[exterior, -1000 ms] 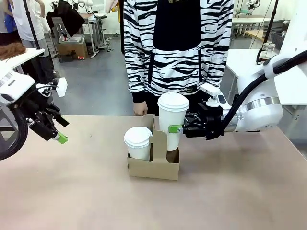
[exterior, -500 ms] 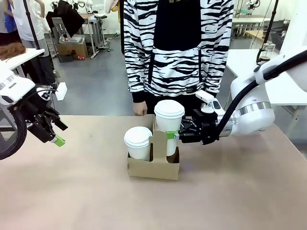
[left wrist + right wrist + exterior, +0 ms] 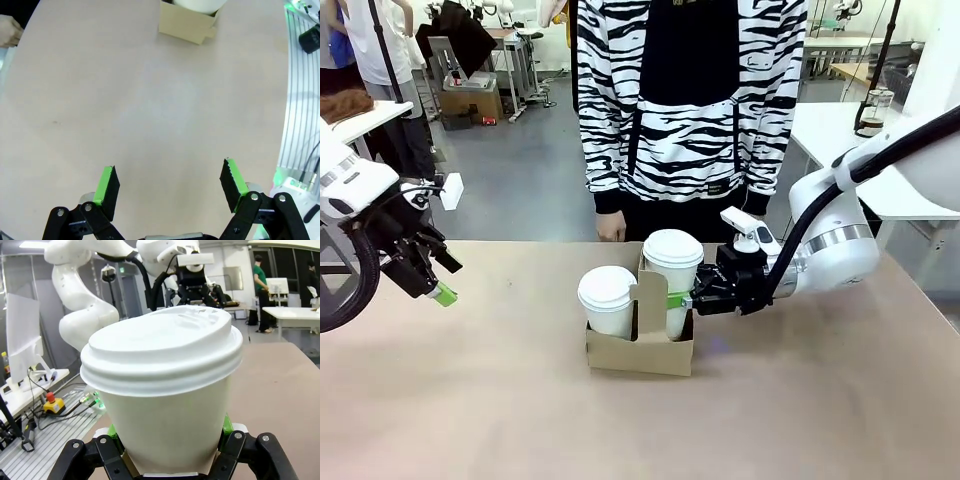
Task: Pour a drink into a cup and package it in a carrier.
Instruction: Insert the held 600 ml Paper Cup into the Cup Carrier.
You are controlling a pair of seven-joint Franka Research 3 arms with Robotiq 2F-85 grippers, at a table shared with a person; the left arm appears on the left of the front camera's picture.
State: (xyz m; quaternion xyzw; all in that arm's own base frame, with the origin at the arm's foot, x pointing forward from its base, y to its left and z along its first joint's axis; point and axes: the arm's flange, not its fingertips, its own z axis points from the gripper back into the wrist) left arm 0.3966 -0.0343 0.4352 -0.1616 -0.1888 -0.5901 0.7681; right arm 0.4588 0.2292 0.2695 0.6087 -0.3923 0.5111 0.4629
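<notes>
Right jaws [image 3: 682, 298] around unprinted cup [image 3: 670, 280] in carrier [image 3: 640, 349]

White arms, black grippers w/ green pads [image 3: 108, 185]; person [image 3: 690, 100] in zebra-stripe hoodie.

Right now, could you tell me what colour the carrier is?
The carrier is plain brown cardboard, clearest in the front view.

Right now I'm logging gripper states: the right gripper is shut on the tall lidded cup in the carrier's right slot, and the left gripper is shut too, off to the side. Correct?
Not quite. The left gripper is open: the left wrist view shows its green pads spread wide over bare table, holding nothing. The rest stands: the right gripper is shut on the tall lidded cup, which sits in the right slot of the carrier.
</notes>
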